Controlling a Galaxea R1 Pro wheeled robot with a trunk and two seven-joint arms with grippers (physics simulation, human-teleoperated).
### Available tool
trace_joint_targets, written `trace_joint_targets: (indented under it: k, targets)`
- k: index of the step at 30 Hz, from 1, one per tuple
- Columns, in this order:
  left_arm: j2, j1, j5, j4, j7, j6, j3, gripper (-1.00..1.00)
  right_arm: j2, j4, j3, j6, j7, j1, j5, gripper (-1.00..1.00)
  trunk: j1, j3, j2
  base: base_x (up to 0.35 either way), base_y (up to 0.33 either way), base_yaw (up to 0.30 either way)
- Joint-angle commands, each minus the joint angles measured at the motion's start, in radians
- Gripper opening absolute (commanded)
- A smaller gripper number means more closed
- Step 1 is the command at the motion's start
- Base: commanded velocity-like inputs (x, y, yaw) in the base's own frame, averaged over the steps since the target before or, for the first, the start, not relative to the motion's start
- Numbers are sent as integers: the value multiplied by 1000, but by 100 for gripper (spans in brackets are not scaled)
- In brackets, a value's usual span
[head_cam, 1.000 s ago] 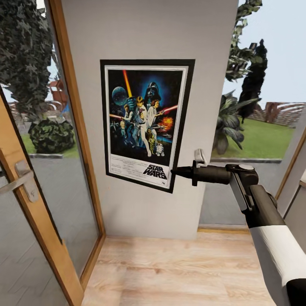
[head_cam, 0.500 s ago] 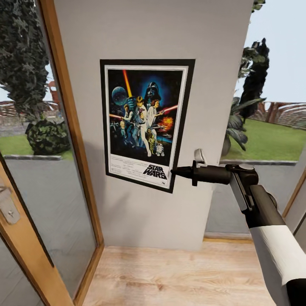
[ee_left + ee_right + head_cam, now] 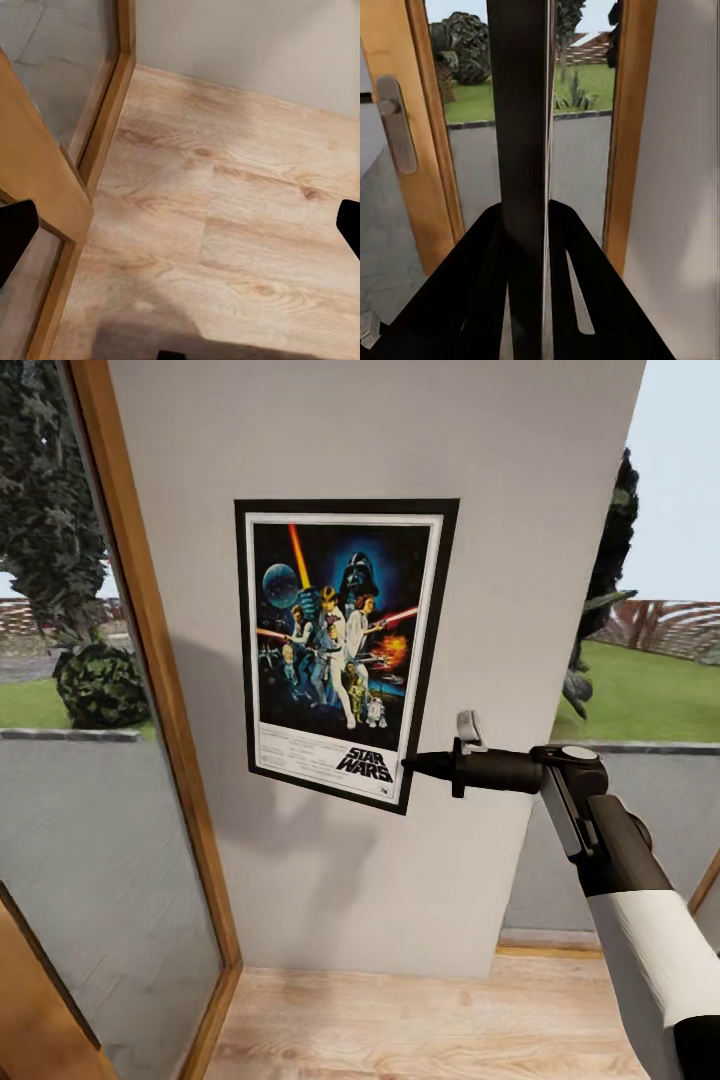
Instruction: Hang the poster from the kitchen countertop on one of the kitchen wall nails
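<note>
- One poster [image 3: 340, 650], framed in black, against the grey wall [image 3: 500, 510].
- One right claw [image 3: 412, 765] at the poster's lower corner.
- Two dark fingertips [image 3: 15, 236] of the left claw, above the wood floor [image 3: 225, 225].
- One metal door handle [image 3: 396, 124] on the wooden door frame [image 3: 431, 150].

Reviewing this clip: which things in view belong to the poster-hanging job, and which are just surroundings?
Job:
- poster, held at its lower right corner
- right end effector, shut on the poster's edge
- wall, in front of which the poster is held; no nail can be made out

Surroundings:
- door frame
- door handle
- wood floor
- bush outside
- left end effector, open, over the floor
</note>
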Motion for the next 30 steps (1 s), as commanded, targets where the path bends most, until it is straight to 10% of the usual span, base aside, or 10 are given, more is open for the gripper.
trace_joint_targets:
  k: [1, 30]
  targets:
    - [0, 0, -1, 0, -5, -2, 2, 100, -1, 0, 2, 12, 0, 0, -8, -100, 1, 0, 0, 334, 79, 0]
    - [0, 0, -1, 0, -5, -2, 3, 100, -1, 0, 1, 11, 1, 0, -8, -100, 1, 0, 0, 197, 8, 0]
